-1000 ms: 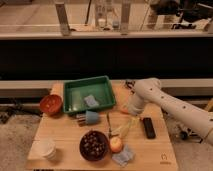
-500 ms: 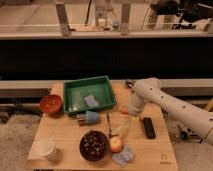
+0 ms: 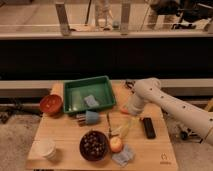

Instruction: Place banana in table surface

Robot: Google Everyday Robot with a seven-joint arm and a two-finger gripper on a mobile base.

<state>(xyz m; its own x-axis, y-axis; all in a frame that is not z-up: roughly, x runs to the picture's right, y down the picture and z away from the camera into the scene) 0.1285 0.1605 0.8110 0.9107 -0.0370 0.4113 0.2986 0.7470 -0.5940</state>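
Note:
The pale yellow banana [image 3: 126, 128] lies on the light wooden table surface [image 3: 62, 131], between the apple [image 3: 116, 145] and the black remote [image 3: 148, 127]. My gripper [image 3: 128, 111] is at the end of the white arm [image 3: 165, 102], which reaches in from the right. It hangs just above the banana's far end, by the tray's right front corner. Whether it touches the banana cannot be told. A small orange piece [image 3: 124, 109], perhaps the carrot, shows beside the gripper.
A green tray [image 3: 75, 102] holding a grey-blue item [image 3: 91, 101] stands at the back. A red bowl [image 3: 51, 104], a blue cup [image 3: 91, 117], a dark bowl [image 3: 94, 145], a white cup [image 3: 46, 148] and a grey cloth [image 3: 123, 156] also sit on the table. A dark logo [image 3: 163, 159] marks the front right corner.

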